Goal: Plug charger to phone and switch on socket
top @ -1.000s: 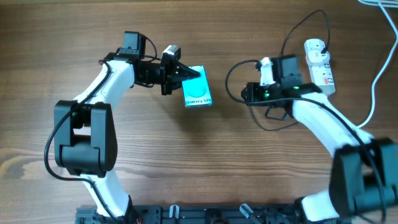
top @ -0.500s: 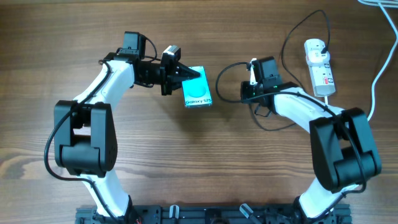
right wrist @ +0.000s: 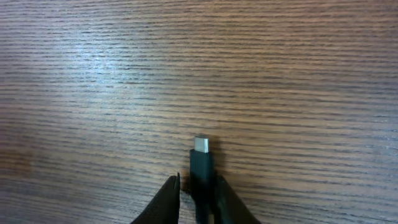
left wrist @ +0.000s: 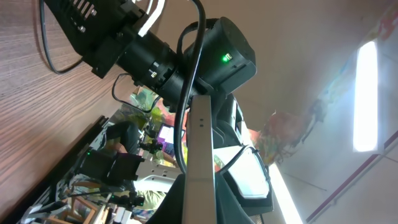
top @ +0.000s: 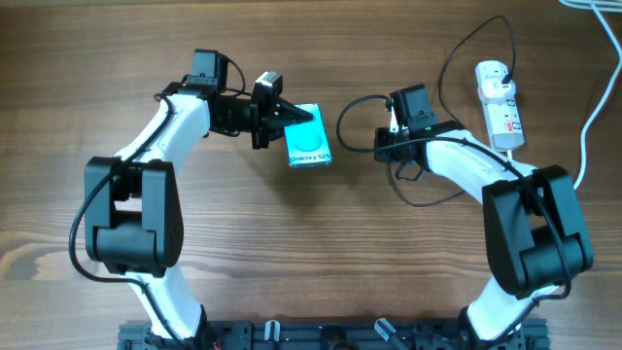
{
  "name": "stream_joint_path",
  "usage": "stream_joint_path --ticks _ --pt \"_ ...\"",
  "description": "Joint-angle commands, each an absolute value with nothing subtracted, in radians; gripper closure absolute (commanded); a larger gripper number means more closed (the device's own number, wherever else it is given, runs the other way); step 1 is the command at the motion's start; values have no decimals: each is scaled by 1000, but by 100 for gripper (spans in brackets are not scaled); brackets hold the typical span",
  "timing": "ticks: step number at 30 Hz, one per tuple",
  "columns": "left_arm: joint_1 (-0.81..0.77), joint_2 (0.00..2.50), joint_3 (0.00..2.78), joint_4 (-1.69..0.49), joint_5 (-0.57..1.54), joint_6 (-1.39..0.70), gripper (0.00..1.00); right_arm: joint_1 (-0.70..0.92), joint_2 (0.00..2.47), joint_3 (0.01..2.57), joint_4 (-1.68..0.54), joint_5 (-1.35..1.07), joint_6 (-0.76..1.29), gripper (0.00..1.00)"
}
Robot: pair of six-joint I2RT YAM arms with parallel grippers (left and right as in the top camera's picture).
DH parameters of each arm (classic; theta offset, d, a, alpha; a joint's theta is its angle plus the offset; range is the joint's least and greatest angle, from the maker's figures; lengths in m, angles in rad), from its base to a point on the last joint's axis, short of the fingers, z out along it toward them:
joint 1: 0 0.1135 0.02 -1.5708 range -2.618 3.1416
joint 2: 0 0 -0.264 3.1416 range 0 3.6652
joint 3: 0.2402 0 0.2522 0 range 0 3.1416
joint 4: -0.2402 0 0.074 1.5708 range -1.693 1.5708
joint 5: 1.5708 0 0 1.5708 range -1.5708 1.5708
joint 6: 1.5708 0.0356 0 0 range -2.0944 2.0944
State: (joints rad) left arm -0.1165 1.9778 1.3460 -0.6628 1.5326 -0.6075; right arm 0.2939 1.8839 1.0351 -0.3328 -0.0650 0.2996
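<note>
The phone [top: 310,145], cyan screen up with "Galaxy S25" text, is at centre left. My left gripper [top: 297,120] is shut on its upper left edge. In the left wrist view the phone [left wrist: 200,137] shows edge-on as a pale bar between the fingers of the left gripper [left wrist: 200,190]. My right gripper [top: 380,147] is to the right of the phone, apart from it, closing on the charger's black connector [right wrist: 201,165]. The silver tip sticks out past the right gripper [right wrist: 198,182] just above the wood. The black cable [top: 348,115] loops back to the white socket [top: 499,105].
The socket's thick white cord [top: 595,107] runs along the far right edge. More black cable [top: 428,194] lies slack on the wooden table [top: 311,253] below my right arm. The right wrist view shows only wood [right wrist: 199,62] ahead of the connector.
My right arm has swung and moved a little left toward the phone, with the cable loop following. The left gripper and the phone have not moved.
</note>
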Motion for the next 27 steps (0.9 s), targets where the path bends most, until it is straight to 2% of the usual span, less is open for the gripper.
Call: stream_joint_path --ticks 1,2,8,13,17,21,24,27 --pt "-115 1976 1360 -665 1577 -618 96 305 1971 959 -399 -86 340 90" --pt "-115 1976 1361 -665 1577 -618 96 305 1971 959 -401 -83 340 96" --pt "-115 1976 1361 -664 1577 -617 96 296 1953 981 -408 -125 365 96" --pt "-115 1976 1361 -563 1577 -617 96 235 1700 1047 -660 -464 237 96" --pt "-115 1976 1361 -424 1577 -617 96 159 1443 1045 -864 -920 0 96" --pt "-115 1976 1361 -255 1577 -617 96 172 1345 1019 -904 -1254 -31 96" --pt "-115 1976 1361 -177 1576 -617 96 187 1345 981 -858 -1278 -22 96" --pt "-115 1976 1361 -139 1571 -618 96 215 1346 939 -763 -1269 79 96"
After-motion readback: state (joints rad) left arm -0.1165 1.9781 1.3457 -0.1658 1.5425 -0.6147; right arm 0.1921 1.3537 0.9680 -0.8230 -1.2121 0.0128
